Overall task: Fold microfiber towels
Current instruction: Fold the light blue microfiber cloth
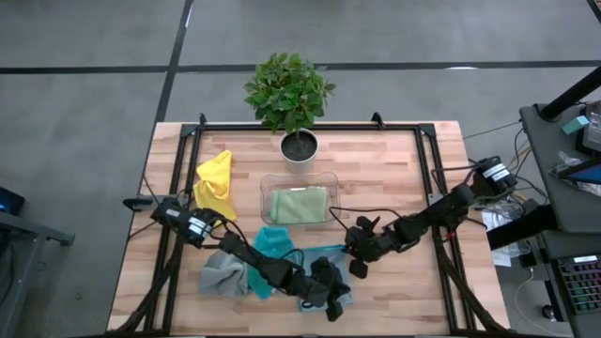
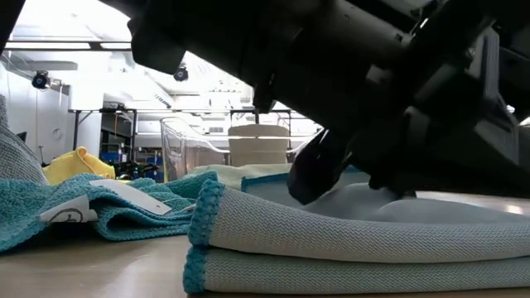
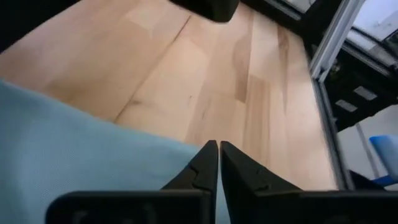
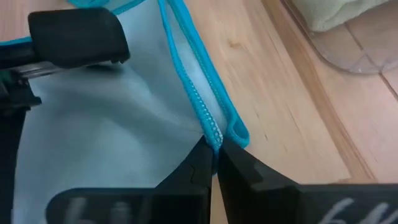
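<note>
A light blue towel (image 2: 331,236) with a bright blue hem lies doubled over near the table's front edge (image 1: 319,255). Both grippers are shut on it. My left gripper (image 3: 217,149) reaches in from the left (image 1: 331,299), and my right gripper (image 4: 214,144) from the right (image 1: 358,266). A teal towel (image 1: 274,244) and a grey towel (image 1: 221,272) lie crumpled to the left. Farther back at the left lies a yellow towel (image 1: 214,183). A sage green towel (image 1: 299,204) lies folded in the clear tray (image 1: 265,188). My left gripper has its shut fingertips at the light blue towel's plain edge (image 3: 186,146), slanting down from the table's left. The fingers hide whether one layer or several are caught. The towel lies flat on the table. My right gripper pinches the towel's hemmed edge (image 4: 211,127) between its two fingertips, where two hem lines run together, so two layers. It slants down from the table's right. The cloth beside it lies on the table.
A potted plant (image 1: 291,94) stands at the far edge behind the tray. Black frame rails run along the table's left and right sides (image 1: 434,178). Bare wood lies to the right of the towel (image 3: 261,93).
</note>
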You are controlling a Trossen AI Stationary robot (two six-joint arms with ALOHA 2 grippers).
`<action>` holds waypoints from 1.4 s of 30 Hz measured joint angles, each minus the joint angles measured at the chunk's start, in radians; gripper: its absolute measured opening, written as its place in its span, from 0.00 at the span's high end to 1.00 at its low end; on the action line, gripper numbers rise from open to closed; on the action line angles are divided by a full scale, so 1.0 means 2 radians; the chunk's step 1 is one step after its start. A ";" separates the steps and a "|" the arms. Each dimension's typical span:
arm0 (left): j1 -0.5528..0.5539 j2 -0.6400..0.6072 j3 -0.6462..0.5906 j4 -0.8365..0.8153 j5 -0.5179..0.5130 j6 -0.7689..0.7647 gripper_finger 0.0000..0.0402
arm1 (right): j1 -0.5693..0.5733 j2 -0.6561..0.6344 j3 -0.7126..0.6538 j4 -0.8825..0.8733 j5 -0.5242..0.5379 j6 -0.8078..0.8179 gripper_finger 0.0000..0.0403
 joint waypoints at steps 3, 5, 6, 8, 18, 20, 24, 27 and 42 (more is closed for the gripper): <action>0.000 0.004 -0.003 -0.002 0.009 -0.014 1.00 | 0.000 -0.005 0.000 0.000 0.000 -0.008 0.98; 0.000 0.007 -0.003 -0.004 0.017 -0.016 1.00 | 0.000 -0.008 0.000 -0.003 0.000 -0.022 0.98; 0.000 0.006 -0.002 -0.003 0.026 -0.018 1.00 | 0.000 -0.009 0.000 -0.003 0.000 -0.034 0.98; 0.000 0.006 -0.001 -0.002 0.039 -0.024 1.00 | -0.001 -0.011 0.000 -0.005 0.000 -0.056 0.98; -0.010 0.005 0.000 -0.002 0.072 -0.046 1.00 | -0.025 -0.011 0.000 -0.013 -0.007 -0.151 0.98; -0.010 0.004 0.000 -0.009 0.081 -0.054 1.00 | -0.029 -0.011 0.000 -0.013 -0.013 -0.152 0.98; -0.010 0.004 0.000 -0.020 0.092 -0.062 1.00 | -0.032 -0.011 0.000 -0.013 -0.016 -0.148 0.98; -0.010 0.003 0.000 -0.033 0.112 -0.064 1.00 | -0.032 -0.011 0.000 -0.013 -0.017 -0.148 0.98; -0.014 -0.039 -0.005 -0.134 0.211 -0.027 1.00 | -0.032 -0.017 -0.001 -0.032 -0.012 -0.120 0.92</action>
